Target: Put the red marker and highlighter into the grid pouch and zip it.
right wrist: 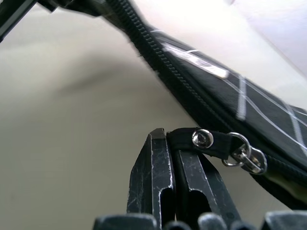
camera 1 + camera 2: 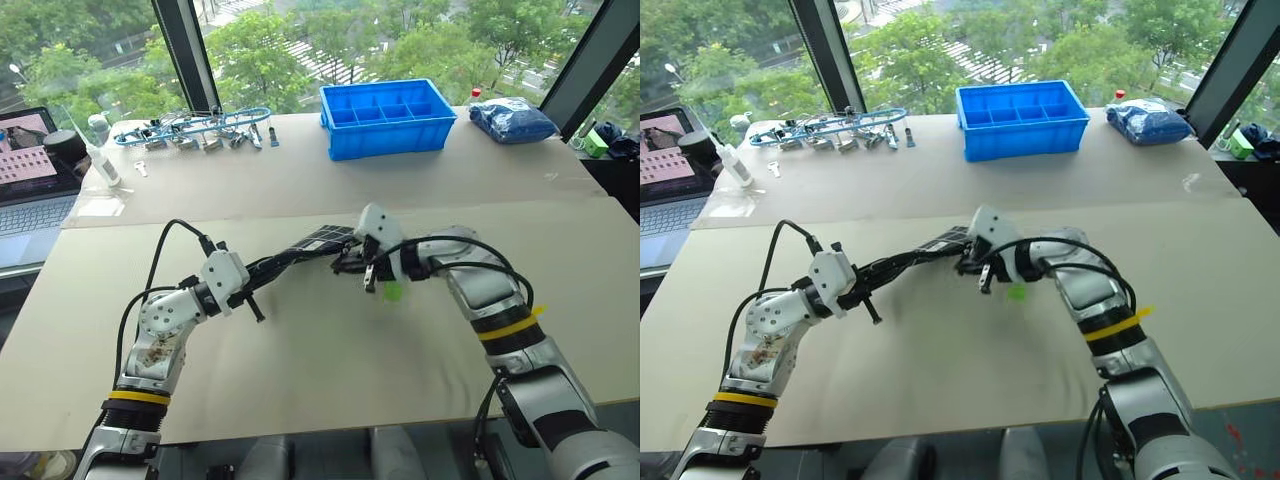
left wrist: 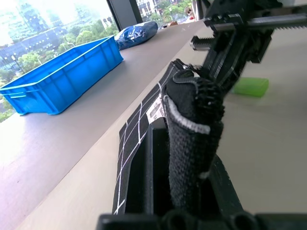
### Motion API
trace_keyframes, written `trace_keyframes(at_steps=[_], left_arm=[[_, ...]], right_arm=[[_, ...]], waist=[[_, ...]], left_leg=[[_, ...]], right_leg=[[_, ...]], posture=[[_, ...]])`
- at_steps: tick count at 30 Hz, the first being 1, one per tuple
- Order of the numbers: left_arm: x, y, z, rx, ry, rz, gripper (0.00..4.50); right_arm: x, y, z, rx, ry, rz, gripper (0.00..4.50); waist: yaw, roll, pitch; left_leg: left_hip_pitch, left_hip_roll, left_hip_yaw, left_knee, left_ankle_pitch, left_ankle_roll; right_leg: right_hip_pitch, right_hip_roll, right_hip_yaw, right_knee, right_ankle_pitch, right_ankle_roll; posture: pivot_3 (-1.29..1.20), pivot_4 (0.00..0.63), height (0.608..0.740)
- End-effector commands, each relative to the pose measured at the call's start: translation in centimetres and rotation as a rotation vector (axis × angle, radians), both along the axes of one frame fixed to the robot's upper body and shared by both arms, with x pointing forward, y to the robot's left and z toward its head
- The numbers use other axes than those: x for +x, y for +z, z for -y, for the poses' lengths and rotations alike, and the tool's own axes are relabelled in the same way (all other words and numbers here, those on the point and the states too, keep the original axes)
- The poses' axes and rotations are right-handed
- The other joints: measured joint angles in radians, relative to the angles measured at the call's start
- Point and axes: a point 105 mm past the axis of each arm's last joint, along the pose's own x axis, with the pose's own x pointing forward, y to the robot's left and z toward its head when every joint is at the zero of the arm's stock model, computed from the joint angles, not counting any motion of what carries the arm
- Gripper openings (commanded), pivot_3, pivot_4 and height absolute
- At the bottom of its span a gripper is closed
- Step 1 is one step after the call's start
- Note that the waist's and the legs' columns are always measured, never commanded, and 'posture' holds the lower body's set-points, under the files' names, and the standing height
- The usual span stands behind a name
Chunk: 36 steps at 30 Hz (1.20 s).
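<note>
Left gripper (image 3: pixel 192 158): fingers clamped on one end of the grid pouch (image 3: pixel 144 124), holding it lifted off the table (image 2: pixel 300 370), probably to anchor it against a pull on the zipper.
Right gripper (image 1: pixel 175 143): fingers pinched shut on the black pull cord (image 1: pixel 184 139) of the zipper at the pouch's other end (the metal ring and slider sit just beside the fingertips), set up to draw the slider along the teeth.
Grid pouch, place: stretched between the two grippers above the middle of the table.
Grid pouch, look: black fabric, white grid lines, a small white label, a dark zipper along the top edge.
Highlighter (image 3: pixel 250 86): lying on the table just under the right gripper, not in the pouch (so zipping looks premature).
Red marker: I cannot tell where it is.
</note>
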Motion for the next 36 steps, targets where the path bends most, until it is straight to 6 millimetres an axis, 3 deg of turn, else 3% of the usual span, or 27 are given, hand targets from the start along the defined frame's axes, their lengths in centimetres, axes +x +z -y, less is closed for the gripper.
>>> trace_keyframes(at_steps=[1,7,12,20,28,31,34,36], left_arm=[[-0.1,1.1,0.5,-0.006,-0.019,0.044,0.01],[-0.2,1.0,0.5,-0.005,-0.022,0.04,0.01],[0.0,1.1,0.5,-0.005,-0.027,0.039,0.01],[0.1,1.2,0.6,-0.006,-0.027,0.04,0.01],[0.1,1.0,0.6,-0.01,-0.02,0.039,0.01],[0.1,1.0,0.6,-0.012,-0.021,0.039,0.01],[0.2,1.1,0.6,-0.017,-0.022,0.042,0.01],[0.1,1.3,0.7,-0.027,-0.022,0.044,0.01]], right_arm=[[-0.2,1.4,-1.5,0.043,0.02,0.037,0.05],[-1.6,3.0,-2.9,0.14,0.086,-0.025,0.05],[-3.4,2.0,-3.8,0.079,0.184,-0.051,0.05],[-4.3,3.5,-6.2,0.195,0.221,-0.152,0.05],[-4.4,5.1,-6.2,0.324,0.19,-0.243,0.05],[-3.7,4.2,-4.9,0.273,0.145,-0.184,0.85],[-1.7,4.5,-2.6,0.245,0.041,-0.107,1.8],[-0.2,5.9,0.5,0.244,-0.034,-0.055,2.52]], waist=[[0.001,0.0,0.0],[0.001,0.0,0.0],[0.001,0.0,0.0],[-0.001,0.0,0.0],[0.003,0.0,0.0],[0.002,0.0,0.0],[0.003,0.0,0.0],[0.006,0.0,0.0]], left_leg=[[0.0,0.0,0.0,0.0,0.0,0.0],[0.0,0.0,0.0,0.0,0.001,-0.001],[0.0,0.0,0.0,0.0,0.0,0.0],[0.0,0.0,0.0,0.0,0.0,-0.001],[0.0,0.0,-0.001,0.0,0.0,-0.001],[0.0,0.0,-0.001,0.0,0.0,-0.001],[0.0,0.0,-0.001,0.0,0.0,-0.001],[0.0,0.0,-0.001,0.0,0.0,0.0]], right_leg=[[0.0,0.0,0.0,0.0,0.0,0.0],[0.0,0.0,0.0,0.0,0.0,0.0],[0.0,0.0,0.0,0.0,0.0,0.0],[0.0,0.0,0.0,0.0,0.0,0.0],[0.0,0.0,0.0,0.0,0.0,0.0],[0.0,0.0,0.0,0.0,0.0,0.0],[0.0,0.0,0.0,0.0,0.0,0.0],[0.0,0.0,0.0,0.0,0.0,0.0]], posture=[[0.0,0.15,0.74],[0.0,0.15,0.74],[0.0,0.15,0.74],[0.0,0.15,0.74],[0.0,0.15,0.74],[0.0,0.15,0.74],[0.0,0.15,0.74],[0.0,0.15,0.74]])
